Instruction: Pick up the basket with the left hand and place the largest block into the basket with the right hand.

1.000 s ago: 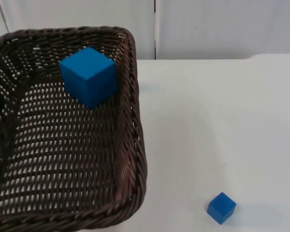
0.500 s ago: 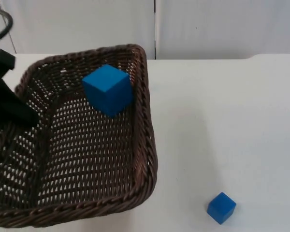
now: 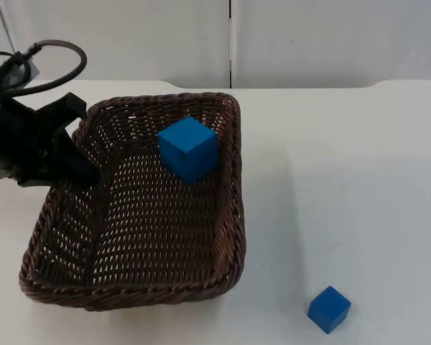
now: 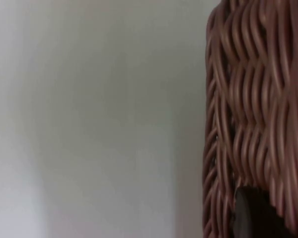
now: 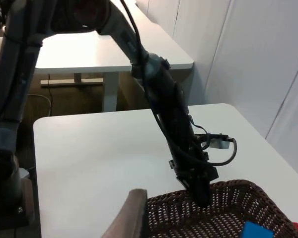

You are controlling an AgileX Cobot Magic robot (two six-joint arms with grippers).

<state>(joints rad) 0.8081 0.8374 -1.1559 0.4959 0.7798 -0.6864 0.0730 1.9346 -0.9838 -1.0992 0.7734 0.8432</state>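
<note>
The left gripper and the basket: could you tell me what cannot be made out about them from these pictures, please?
- Top view: the left gripper meets the basket at its left rim, where the arm's black body covers the finger contact.
- Left wrist view: the blurred weave hides the grip; one dark fingertip shows.
- Right wrist view: the large blue block is cut off by the edge.

The left gripper held a brown wicker basket (image 3: 140, 280) above the white table toward nine o'clock, and a small blue block (image 3: 329, 309) lay on the table near five o'clock, well apart from it.
</note>
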